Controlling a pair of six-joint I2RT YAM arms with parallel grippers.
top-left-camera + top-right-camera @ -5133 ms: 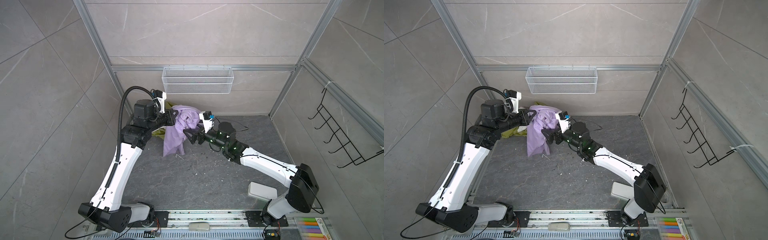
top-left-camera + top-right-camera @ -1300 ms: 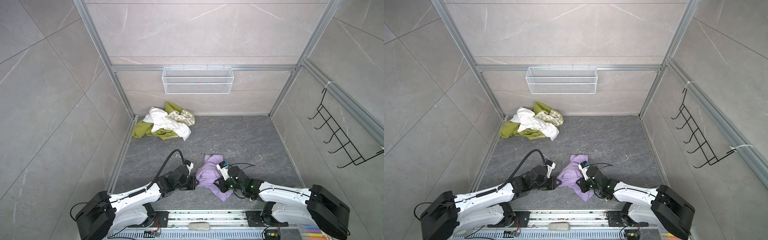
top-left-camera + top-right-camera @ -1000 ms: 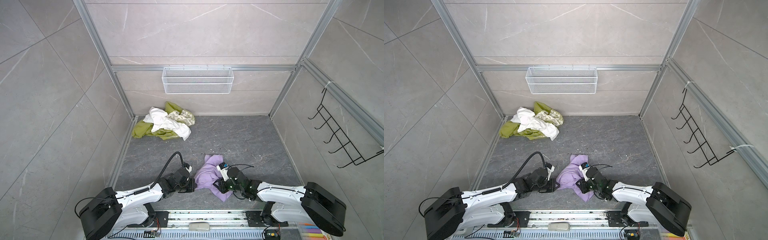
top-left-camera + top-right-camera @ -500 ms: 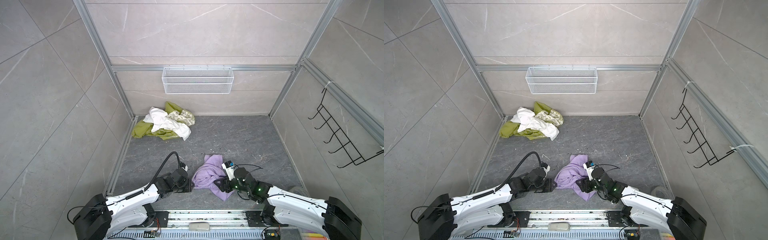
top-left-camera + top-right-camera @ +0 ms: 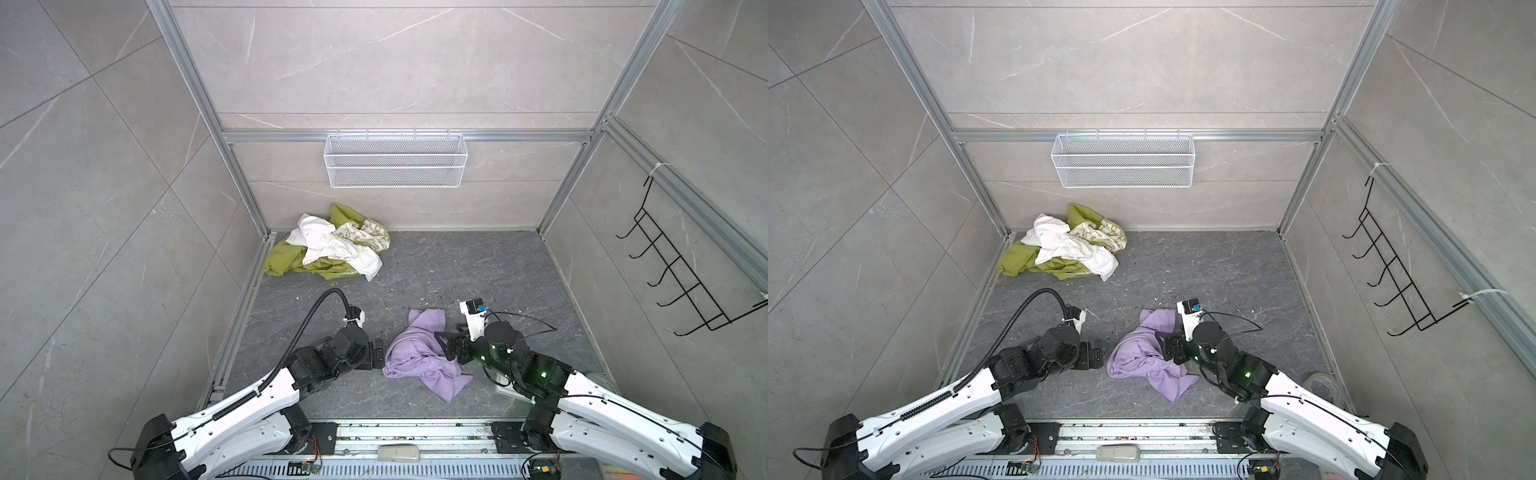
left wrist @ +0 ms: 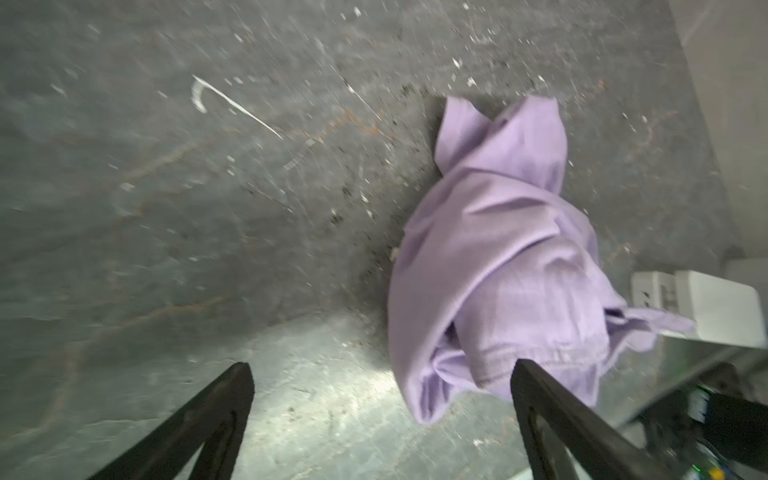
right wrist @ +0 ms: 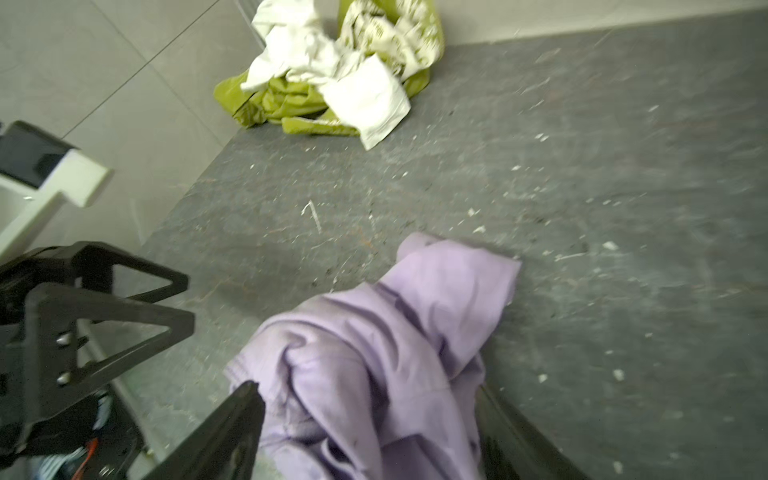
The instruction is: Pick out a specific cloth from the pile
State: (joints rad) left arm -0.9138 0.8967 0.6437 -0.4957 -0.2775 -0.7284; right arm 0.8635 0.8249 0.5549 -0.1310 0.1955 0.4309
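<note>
Two sets of jaws stand wide, neither gripping anything.
Nearest me, the left gripper [image 5: 379, 353] sits just beside the lilac cloth [image 5: 415, 359] on the floor [image 5: 478, 282], the right gripper [image 5: 445, 344] straddling its other edge; the pile [image 5: 332, 249] lies far back.

Looks like a robotics lab booth mocked up as a laundry corner: aluminium frame [image 5: 199, 104], grey tile panels [image 5: 395, 62], wire basket [image 5: 395, 166] top middle, hook rack [image 5: 685, 270] right, robot arms [image 5: 249, 403] bolted to a base rail [image 5: 415, 432].
</note>
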